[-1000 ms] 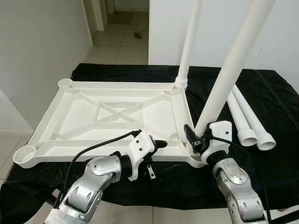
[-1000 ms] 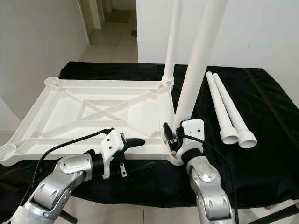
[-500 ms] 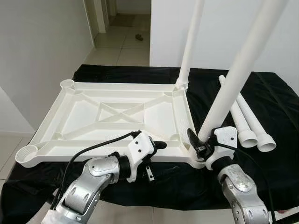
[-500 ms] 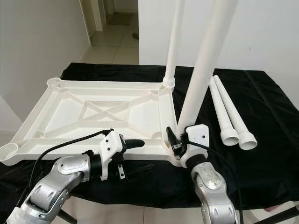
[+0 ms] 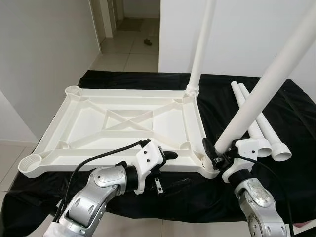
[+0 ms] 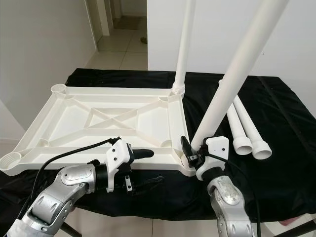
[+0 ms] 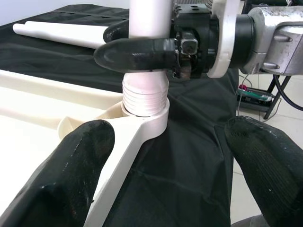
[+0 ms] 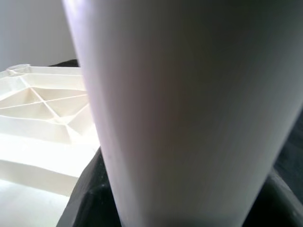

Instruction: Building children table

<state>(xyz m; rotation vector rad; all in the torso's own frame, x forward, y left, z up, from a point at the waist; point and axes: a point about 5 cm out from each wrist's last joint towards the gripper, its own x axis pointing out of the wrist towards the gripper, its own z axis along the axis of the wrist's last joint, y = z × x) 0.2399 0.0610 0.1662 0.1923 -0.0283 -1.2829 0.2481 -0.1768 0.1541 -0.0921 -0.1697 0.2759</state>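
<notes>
The table leg (image 5: 261,94) in the right gripper (image 5: 217,157) has tipped further right — top leaning outward.

**No readable text**

You've got no legible txt, labels, brand marks, nos. or signs anywhere in these views. The white tabletop (image 5: 123,123), the white legs (image 5: 256,96) and the black cloth (image 5: 291,98) all read plain, w/o print or stickers. Small fittings on the gripper housings are too tiny to make out any marking.
</notes>
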